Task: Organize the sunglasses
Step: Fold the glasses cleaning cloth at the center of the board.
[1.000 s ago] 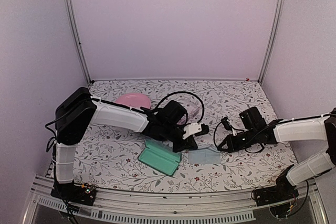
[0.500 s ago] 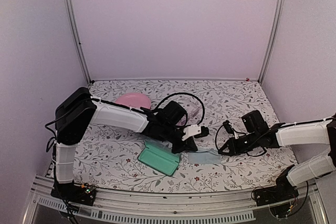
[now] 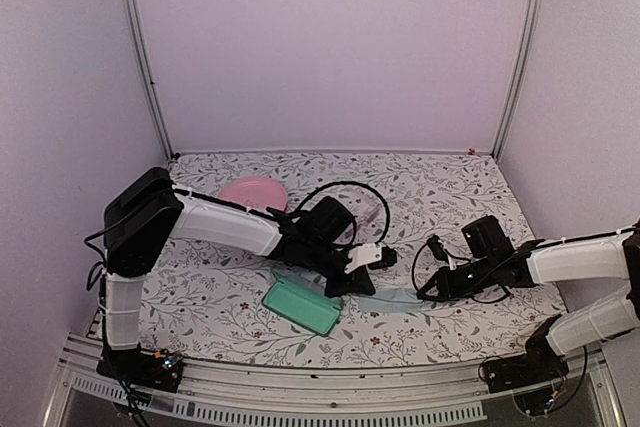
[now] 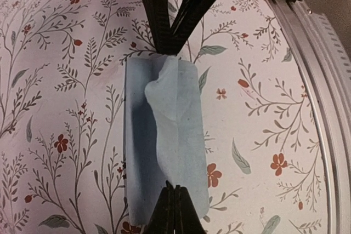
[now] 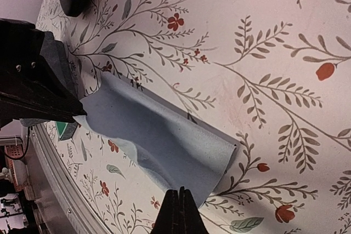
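Beyond the left pincer [image 4: 173, 189] and right pincer [image 5: 178, 193], each pinching the blue cloth [image 4: 164, 141], seemingly lie the pale sunglasses [image 3: 374, 210].

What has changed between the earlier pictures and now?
The left gripper came down and its jaws closed on the blue cloth. The right gripper, shut on the other end, shifted toward the near edge; the cloth buckled. The green case and pink oval object stayed put.

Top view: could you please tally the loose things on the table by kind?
Cases: 2, a pink case and a green case
Cloths: 1, a blue cloth
Sunglasses: 1, pale sunglasses, partly hidden
Total: 4
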Controlling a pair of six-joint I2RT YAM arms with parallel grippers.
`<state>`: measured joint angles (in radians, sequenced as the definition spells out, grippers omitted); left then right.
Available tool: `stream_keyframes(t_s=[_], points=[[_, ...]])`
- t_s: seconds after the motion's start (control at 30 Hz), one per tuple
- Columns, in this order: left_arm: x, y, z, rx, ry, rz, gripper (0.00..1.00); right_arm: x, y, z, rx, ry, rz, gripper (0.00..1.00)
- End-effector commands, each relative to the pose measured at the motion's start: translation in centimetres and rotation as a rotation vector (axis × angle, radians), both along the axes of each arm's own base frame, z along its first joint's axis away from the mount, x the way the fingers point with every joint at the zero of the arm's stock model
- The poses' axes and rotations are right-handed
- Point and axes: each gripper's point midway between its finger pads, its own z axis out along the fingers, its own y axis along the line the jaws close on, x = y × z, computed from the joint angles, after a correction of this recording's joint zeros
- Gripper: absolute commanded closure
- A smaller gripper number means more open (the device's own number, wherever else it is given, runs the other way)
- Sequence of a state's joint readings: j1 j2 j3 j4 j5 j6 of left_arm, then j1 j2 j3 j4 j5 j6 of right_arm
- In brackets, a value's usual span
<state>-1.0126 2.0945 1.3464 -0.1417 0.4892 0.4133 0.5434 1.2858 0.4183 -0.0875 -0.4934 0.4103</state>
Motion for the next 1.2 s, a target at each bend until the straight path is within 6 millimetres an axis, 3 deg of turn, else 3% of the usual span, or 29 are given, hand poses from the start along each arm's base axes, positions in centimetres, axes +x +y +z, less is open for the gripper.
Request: stream_keyframes(t_s=[0.0,0.43,0.7,1.17], points=[[-0.7,2.5,-4.2,0.140,-0.005,-0.006,0.99,-0.1,0.4,0.3,0.023,-0.009,0.004,1.00],[-1.6,2.7,-4.9,0.169,-0.002,-0.031,0.83,-0.9,0.6,-0.1,0.019,0.009,0.019,1.00],[-2.0,2.8,-5.2,0.183,0.015,-0.048,0.74,-1.4,0.7,-0.3,0.027,0.023,0.029,0.91],[-0.5,1.1,-2.5,0.077,0.026,0.004,0.71,-2.7,0.7,-0.3,0.066,0.032,0.052,0.77]])
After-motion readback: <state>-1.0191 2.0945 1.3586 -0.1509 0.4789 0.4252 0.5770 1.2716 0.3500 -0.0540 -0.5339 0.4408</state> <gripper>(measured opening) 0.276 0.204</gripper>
